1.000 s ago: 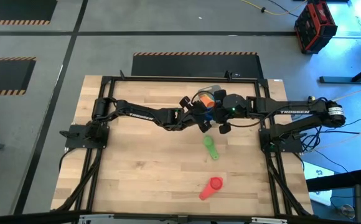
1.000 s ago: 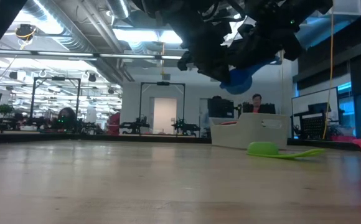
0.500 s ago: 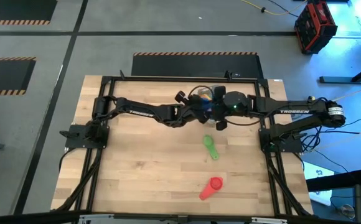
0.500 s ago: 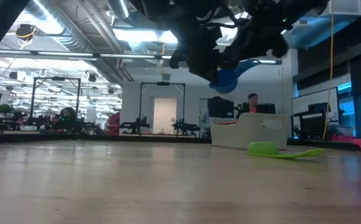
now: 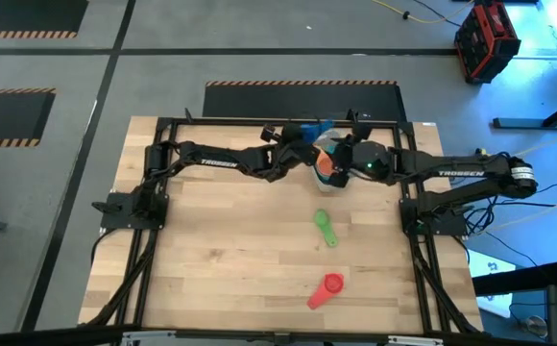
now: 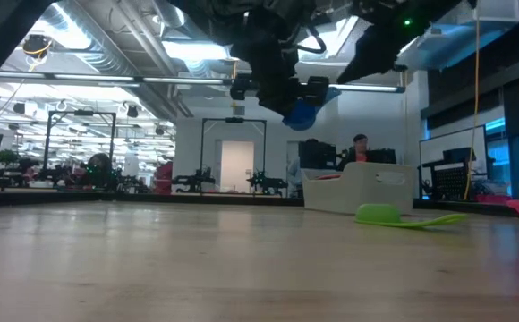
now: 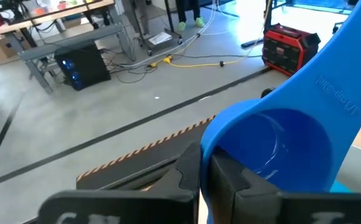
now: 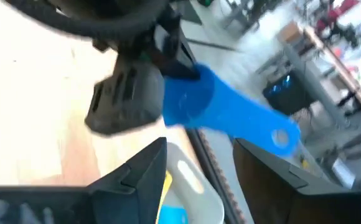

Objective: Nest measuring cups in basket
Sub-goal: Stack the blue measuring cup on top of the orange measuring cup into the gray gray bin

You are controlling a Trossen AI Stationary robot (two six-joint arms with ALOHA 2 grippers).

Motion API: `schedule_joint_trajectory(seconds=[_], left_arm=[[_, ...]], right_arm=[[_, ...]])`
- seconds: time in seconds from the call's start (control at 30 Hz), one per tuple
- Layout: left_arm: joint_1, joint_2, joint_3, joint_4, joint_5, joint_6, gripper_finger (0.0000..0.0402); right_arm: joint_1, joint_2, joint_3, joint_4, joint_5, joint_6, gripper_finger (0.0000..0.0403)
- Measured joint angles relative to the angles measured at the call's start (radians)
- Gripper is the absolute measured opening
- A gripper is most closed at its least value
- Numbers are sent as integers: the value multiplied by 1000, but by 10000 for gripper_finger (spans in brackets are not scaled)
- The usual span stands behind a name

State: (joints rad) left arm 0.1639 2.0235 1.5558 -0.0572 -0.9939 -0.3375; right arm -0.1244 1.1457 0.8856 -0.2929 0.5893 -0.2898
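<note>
1. Left gripper (image 5: pixel 298 135) pinches the rim of the dark blue cup (image 7: pixel 274 146), held in the air at the table's far edge, above the basket (image 5: pixel 328 154); handle points away from the arm.
2. Right gripper (image 8: pixel 196 168) hovers just beside the basket, fingers spread, empty.
3. Judgement: lower the cup bowl-down over the cups already in the basket, align handles, then let go; watch for arm collision, both are close.
4. Green cup (image 5: pixel 325 229) and red cup (image 5: pixel 326 288) lie on the wooden table (image 5: pixel 221 250), well apart, not yet nested.
5. Room: grey floor, hazard-striped mats (image 5: pixel 302 85), red case (image 5: pixel 485 40); person seated behind (image 6: pixel 360 148).
</note>
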Motion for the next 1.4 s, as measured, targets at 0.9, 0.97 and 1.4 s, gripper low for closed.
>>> schedule_joint_trajectory(seconds=[0.9,0.97,1.4], left_arm=[[-45,-8,0,256,238,10,3],[-47,-8,0,258,237,10,3],[-84,-8,-2,355,234,86,3]], right_arm=[[-49,-269,-435,599,-119,342,175],[-48,-270,-435,625,-120,342,175],[-48,-258,-434,658,-117,338,174]])
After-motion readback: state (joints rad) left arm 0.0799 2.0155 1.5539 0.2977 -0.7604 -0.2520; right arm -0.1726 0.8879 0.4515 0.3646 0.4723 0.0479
